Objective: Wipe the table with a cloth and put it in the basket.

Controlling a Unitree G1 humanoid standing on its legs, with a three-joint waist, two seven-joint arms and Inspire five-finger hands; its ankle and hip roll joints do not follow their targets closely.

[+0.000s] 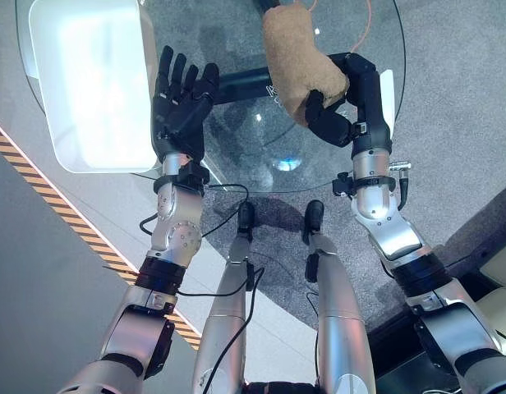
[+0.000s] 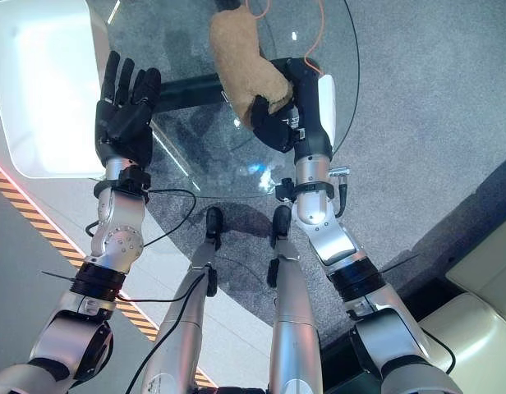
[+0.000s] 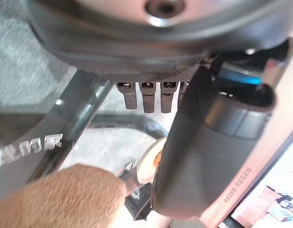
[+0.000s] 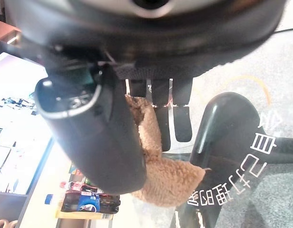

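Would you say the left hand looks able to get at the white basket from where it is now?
Probably yes: the left hand hovers open right beside the white basket at the glass table's edge, with nothing between them. The brown cloth is in the right hand.

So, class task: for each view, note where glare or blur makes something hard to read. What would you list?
Left eye view: the white basket is washed out by glare, its inside unreadable; bright spots glint on the glass table. Right eye view: the same glare. Left wrist view: the left hand looms close and soft, the brown cloth fuzzy. Right wrist view: the right hand on the cloth, background overexposed.
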